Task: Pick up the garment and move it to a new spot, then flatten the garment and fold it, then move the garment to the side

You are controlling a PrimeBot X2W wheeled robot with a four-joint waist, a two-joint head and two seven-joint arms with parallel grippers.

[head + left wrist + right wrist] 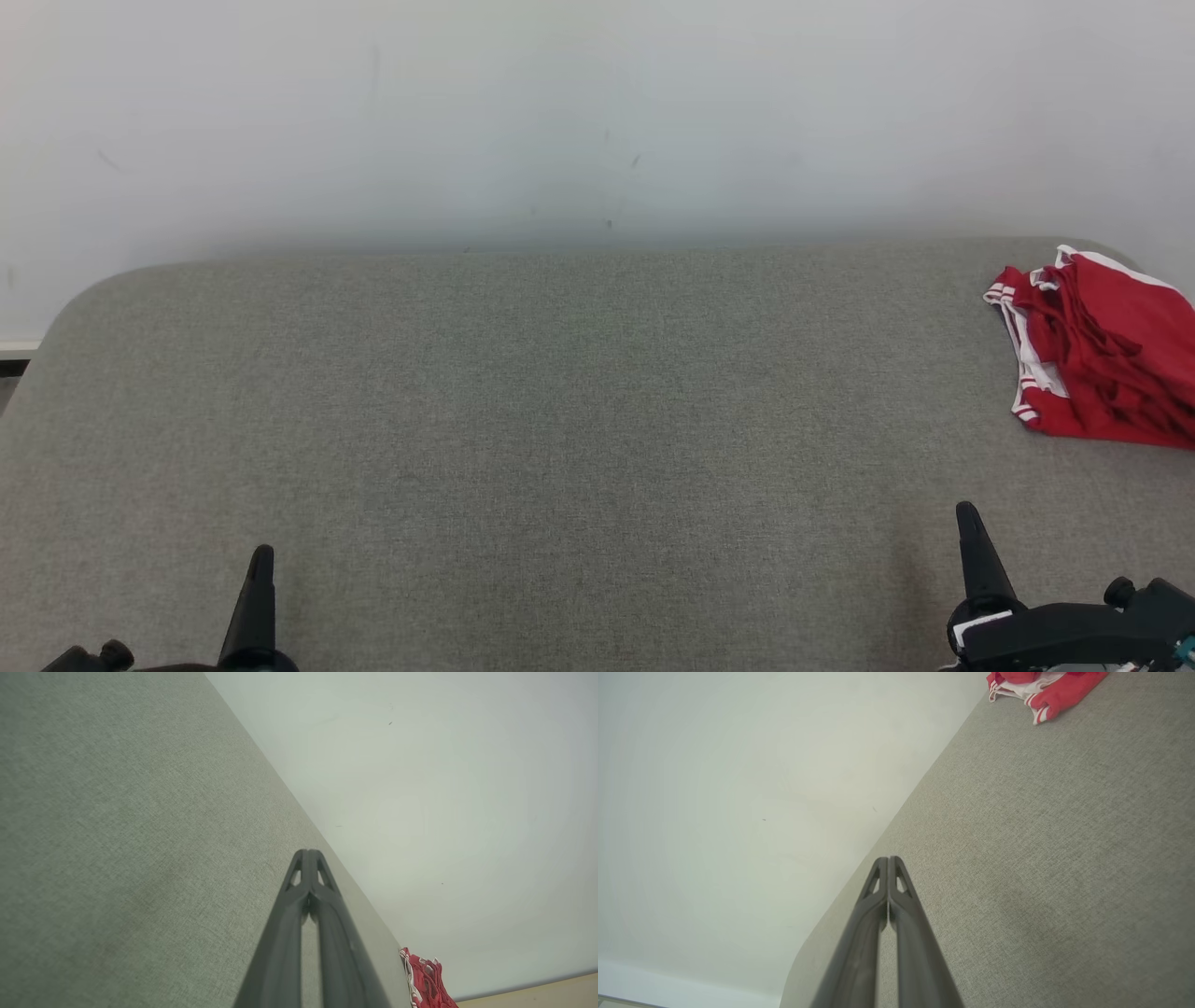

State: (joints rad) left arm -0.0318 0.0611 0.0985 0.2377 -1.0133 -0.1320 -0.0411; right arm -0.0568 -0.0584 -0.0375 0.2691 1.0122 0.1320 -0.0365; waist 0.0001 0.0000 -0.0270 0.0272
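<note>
The garment (1102, 355) is red with white striped trim and lies bunched in a folded heap at the far right of the grey fabric surface (560, 420). It also appears as a small red patch, the garment (427, 980), and at the top edge as the garment (1041, 690). My left gripper (261, 557) rests at the lower left, its fingers pressed together with nothing between them. My right gripper (966, 513) sits at the lower right, below the garment and apart from it, also shut and holding nothing. The wrist views show the left gripper (307, 851) and the right gripper (888, 858) with tips touching.
A pale wall (560, 121) rises directly behind the surface's far edge. The surface has rounded corners; its left corner (75, 299) drops off to a strip of floor. A wide stretch of bare grey fabric lies between the two grippers.
</note>
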